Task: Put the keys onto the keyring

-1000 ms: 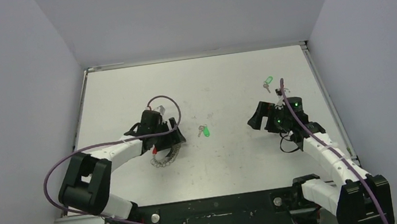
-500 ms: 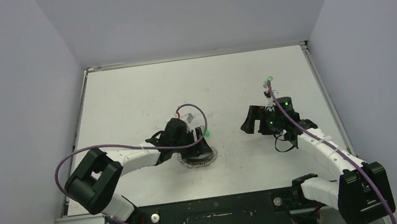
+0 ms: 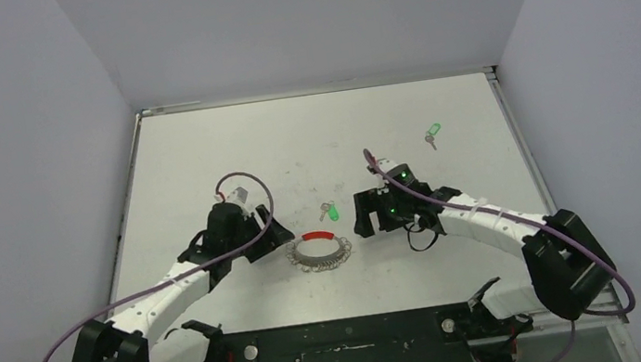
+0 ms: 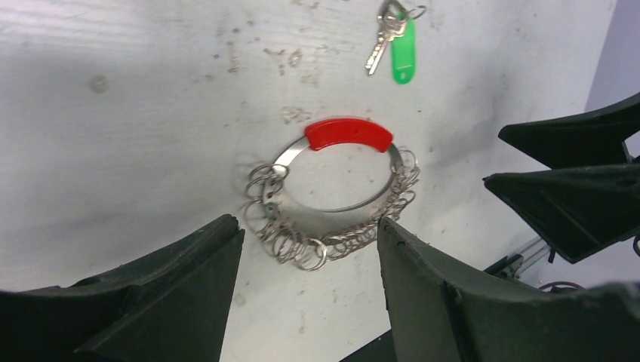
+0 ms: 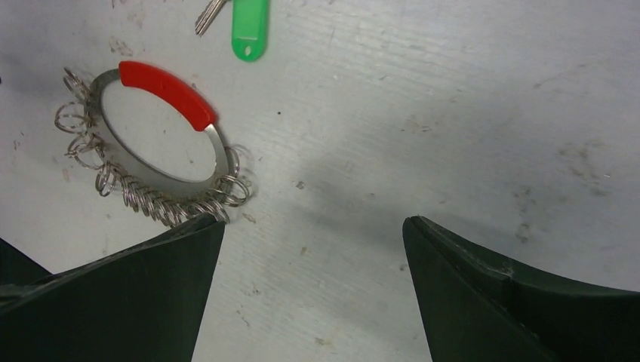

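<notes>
Change in the last second: the left end effector (image 4: 308,220) was down on the keyring (image 4: 302,249) further out on its own side. It has since moved the ring in toward the middle of the table (image 4: 113,113), let go and backed off. It's released now, fingers spread and empty, with the ring lying flat just ahead of its tips. The right end effector (image 5: 311,219) has swung in from beside the far keys (image 3: 431,134). It's also spread wide and holding nothing, and the ring sits just ahead of its left finger. My read: ring and near keys (image 4: 404,56) are now staged close together between both end effectors, so that's setup done, but nothing is threaded yet. Orientation: seen from above, the ring's long axis runs side to side between the two end effectors. Its red segment (image 4: 349,133) is on the edge away from the left end effector, facing the keys. The keys lie just beyond that red segment, not touching it. The green tag and the key blade are side by side, with long axes pointing roughly back at the red segment. The far keys are well out beyond the right end effector, untouched.
</notes>
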You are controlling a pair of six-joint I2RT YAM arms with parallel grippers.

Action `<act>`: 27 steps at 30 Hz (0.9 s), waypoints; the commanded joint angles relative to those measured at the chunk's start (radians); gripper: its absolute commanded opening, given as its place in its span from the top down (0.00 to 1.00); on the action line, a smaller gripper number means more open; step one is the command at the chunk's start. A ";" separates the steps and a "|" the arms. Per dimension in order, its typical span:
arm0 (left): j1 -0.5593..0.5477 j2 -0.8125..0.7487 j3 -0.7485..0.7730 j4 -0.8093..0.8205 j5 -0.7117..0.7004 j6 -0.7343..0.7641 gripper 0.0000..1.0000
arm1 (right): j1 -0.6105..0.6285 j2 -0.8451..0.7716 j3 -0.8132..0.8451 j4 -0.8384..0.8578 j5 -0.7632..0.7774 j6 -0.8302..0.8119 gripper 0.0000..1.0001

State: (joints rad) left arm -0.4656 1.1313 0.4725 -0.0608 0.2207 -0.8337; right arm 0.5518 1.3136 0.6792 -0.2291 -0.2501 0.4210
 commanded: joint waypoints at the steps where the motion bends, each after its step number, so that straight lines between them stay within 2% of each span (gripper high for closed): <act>1: 0.044 -0.086 -0.041 -0.151 -0.031 0.008 0.37 | 0.103 0.092 0.063 0.056 0.067 -0.011 0.08; 6: 0.053 -0.110 -0.119 -0.100 0.006 -0.027 0.39 | 0.191 0.191 0.105 0.093 0.075 0.012 0.12; 11: 0.054 -0.050 -0.140 -0.017 0.046 -0.033 0.42 | 0.246 0.245 0.122 0.140 0.055 0.037 0.17; 21: 0.051 0.154 -0.050 0.116 0.068 0.005 0.46 | 0.315 0.257 0.068 0.166 0.033 0.077 0.42; 27: 0.043 0.314 0.005 0.243 0.137 0.006 0.49 | 0.356 0.215 -0.027 0.235 -0.005 0.153 0.44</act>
State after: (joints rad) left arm -0.4171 1.3540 0.4450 0.0982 0.3321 -0.8547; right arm 0.8734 1.5635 0.7208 -0.0410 -0.2180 0.5053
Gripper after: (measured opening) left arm 0.521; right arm 0.565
